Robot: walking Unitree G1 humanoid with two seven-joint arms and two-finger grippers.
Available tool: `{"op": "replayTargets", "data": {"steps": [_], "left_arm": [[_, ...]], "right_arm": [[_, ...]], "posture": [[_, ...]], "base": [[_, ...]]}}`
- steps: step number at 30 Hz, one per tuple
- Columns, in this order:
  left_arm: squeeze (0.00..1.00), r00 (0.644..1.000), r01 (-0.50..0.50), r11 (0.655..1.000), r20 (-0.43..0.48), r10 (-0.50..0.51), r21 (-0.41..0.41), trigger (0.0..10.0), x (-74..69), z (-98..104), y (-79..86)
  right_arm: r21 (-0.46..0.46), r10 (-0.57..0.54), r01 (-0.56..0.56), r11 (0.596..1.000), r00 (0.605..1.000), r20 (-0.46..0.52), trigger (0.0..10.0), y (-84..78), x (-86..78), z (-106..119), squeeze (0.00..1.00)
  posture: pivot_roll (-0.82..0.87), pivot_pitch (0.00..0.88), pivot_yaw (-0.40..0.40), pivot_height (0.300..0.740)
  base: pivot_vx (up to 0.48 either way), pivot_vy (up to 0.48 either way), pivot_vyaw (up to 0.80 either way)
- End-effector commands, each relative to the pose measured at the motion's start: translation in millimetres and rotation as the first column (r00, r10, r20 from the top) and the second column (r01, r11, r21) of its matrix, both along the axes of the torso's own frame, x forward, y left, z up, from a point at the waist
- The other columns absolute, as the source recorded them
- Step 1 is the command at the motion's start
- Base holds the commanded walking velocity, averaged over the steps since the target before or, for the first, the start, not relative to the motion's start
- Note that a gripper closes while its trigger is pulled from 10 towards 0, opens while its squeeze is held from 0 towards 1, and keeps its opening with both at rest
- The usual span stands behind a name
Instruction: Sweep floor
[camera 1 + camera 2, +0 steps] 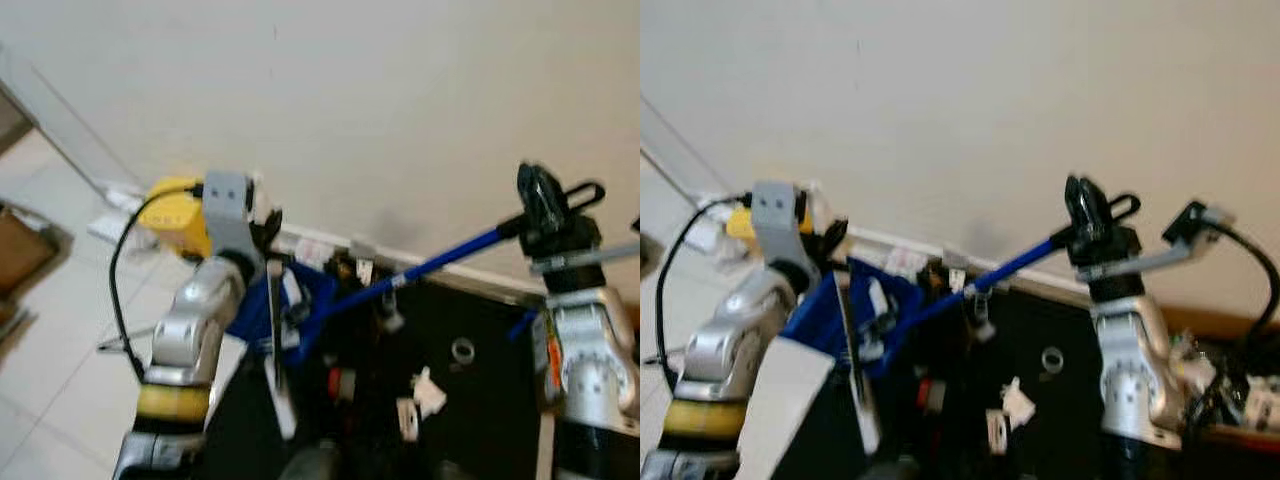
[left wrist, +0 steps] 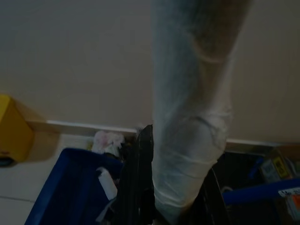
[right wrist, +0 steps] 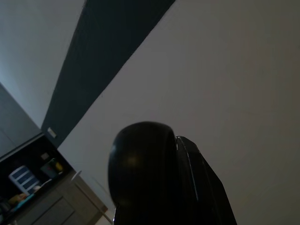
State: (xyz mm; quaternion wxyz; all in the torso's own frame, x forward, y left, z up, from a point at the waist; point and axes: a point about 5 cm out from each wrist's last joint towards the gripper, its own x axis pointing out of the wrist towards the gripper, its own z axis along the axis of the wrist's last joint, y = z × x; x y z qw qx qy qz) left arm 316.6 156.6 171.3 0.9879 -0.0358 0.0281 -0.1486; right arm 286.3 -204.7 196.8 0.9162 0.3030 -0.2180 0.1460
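Plain off-white wall (image 1: pixel 400 120) ahead, white baseboard (image 1: pixel 320 240) along its foot, pale tiled floor (image 1: pixel 50 340) at left and a black mat (image 1: pixel 470 400) at right. Head views are slightly blurred.

We see the right gripper (image 1: pixel 545 205) raised at right, clamped on the black top end of the blue dustpan's handle (image 1: pixel 450 258). The handle slopes down and left across the mat toward the blue dustpan (image 1: pixel 290 300). In the right wrist view the rounded black handle end (image 3: pixel 140 164) sits against a black finger (image 3: pixel 201 187), with wall behind.

The left gripper (image 1: pixel 268 232) is at left, near the wall, just above the dustpan. It is closed on a pale pole (image 2: pixel 192 117); in the left wrist view the pole runs up between the black fingers (image 2: pixel 138 178). We can't tell exactly what the pole joins, or where.

The dustpan stands near the baseboard, at the edge where floor meets mat. Some white scraps show inside it.

A yellow box (image 1: pixel 175 215) sits on the floor against the wall, just left of the left arm. Small white bits of litter (image 1: pixel 425 392) lie on the mat, nearer us than the dustpan handle. A cardboard box (image 1: pixel 20 250) is at far left.
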Motion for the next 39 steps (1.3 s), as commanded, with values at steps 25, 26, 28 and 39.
{"op": "replayTargets", "data": {"steps": [25,26,28,39], "left_arm": [[0.0,0.998,0.015,0.999,0.056,-0.016,0.032,10.0,0.1,8.8,0.2],[0.0,0.998,0.015,0.999,0.056,-0.016,0.032,10.0,0.0,8.8,0.2],[0.0,0.998,0.015,0.999,0.055,-0.016,0.031,10.0,0.0,8.7,0.2],[0.0,0.998,0.014,1.0,0.053,-0.016,0.028,10.0,0.2,8.2,0.2]], "right_arm": [[0.033,0.016,-0.018,0.999,0.998,0.059,10.0,3.0,-1.6,8.9,0.0],[0.033,0.017,-0.019,0.999,0.998,0.059,10.0,3.0,-1.6,8.9,0.0],[0.033,0.017,-0.019,0.999,0.998,0.059,10.0,3.0,-1.6,8.8,0.0],[0.03,0.017,-0.019,0.999,0.998,0.058,10.0,2.9,-1.8,9.2,0.0]], "posture": [[0.1,0.091,0.116,0.74],[0.1,0.092,0.116,0.74],[0.09,0.091,0.116,0.74],[0.09,0.091,0.115,0.74]], "base": [[0.0,-0.1,0.0],[0.0,-0.454,0.0],[0.0,-0.458,0.0],[0.0,-0.454,0.0]]}}
